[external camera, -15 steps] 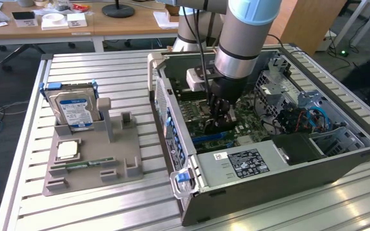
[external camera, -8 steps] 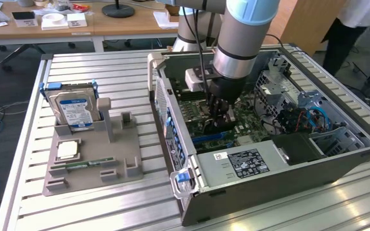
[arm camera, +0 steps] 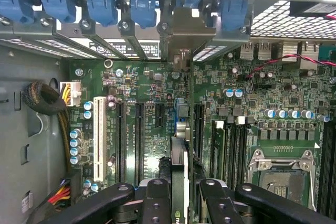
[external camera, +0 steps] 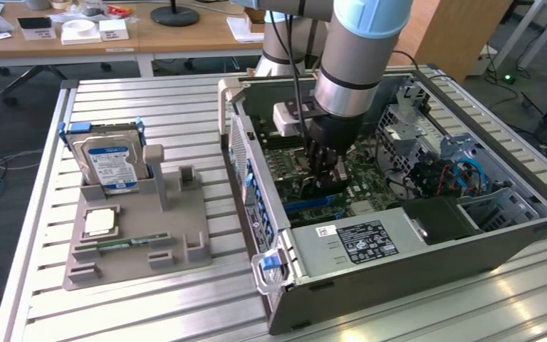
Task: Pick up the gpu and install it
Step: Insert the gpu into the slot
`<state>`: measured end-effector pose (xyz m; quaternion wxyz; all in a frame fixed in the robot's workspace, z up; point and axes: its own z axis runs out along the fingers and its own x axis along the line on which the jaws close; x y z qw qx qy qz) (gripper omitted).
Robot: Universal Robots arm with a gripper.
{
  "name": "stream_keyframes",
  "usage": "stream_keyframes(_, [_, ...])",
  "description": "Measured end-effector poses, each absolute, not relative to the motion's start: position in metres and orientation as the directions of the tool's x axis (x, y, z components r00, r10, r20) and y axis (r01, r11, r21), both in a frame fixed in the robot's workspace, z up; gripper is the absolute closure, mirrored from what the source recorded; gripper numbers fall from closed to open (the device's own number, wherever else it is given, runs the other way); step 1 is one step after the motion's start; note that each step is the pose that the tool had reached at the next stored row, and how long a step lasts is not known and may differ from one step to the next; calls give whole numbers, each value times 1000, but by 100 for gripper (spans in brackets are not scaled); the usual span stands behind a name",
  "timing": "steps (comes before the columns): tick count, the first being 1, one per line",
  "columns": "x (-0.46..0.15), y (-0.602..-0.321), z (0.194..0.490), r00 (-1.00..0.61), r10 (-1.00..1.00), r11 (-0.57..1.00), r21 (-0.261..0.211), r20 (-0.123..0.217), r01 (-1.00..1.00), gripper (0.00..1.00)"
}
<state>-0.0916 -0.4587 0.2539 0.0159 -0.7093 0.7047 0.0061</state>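
The arm reaches down into the open grey metal computer case [external camera: 416, 249] lying on its side on the slatted aluminium bench [external camera: 159, 107]. The black end effector [arm camera: 181, 200] is low over the green motherboard [arm camera: 152, 82], its fingers [arm camera: 157, 198] clamped on the gpu [arm camera: 178, 161] — the thin card with the black face, seen edge-on in the wrist view and standing upright between the pads. The card lines up among the long black expansion slots [arm camera: 139, 135], and its silver metal end bracket [arm camera: 181, 40] sits against the rear wall of the case, just under the row of blue plastic latches [arm camera: 100, 3]. Whether the card's lower edge is fully down in a slot, I cannot tell.

Out on the bench, at the exterior view's left, the grey plastic parts holder [external camera: 140, 249] carries the silver hard drive with its blue-white label [external camera: 110, 160], upright, with a square processor chip [external camera: 100, 221] and a slim green RAM stick [external camera: 126, 243] lying in front of it — well apart from the case.
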Motion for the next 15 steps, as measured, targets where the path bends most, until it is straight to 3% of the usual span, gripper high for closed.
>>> stream_keyframes(15, [-93,-459,253,0,-1000,0,-18,-31,-1000,74])
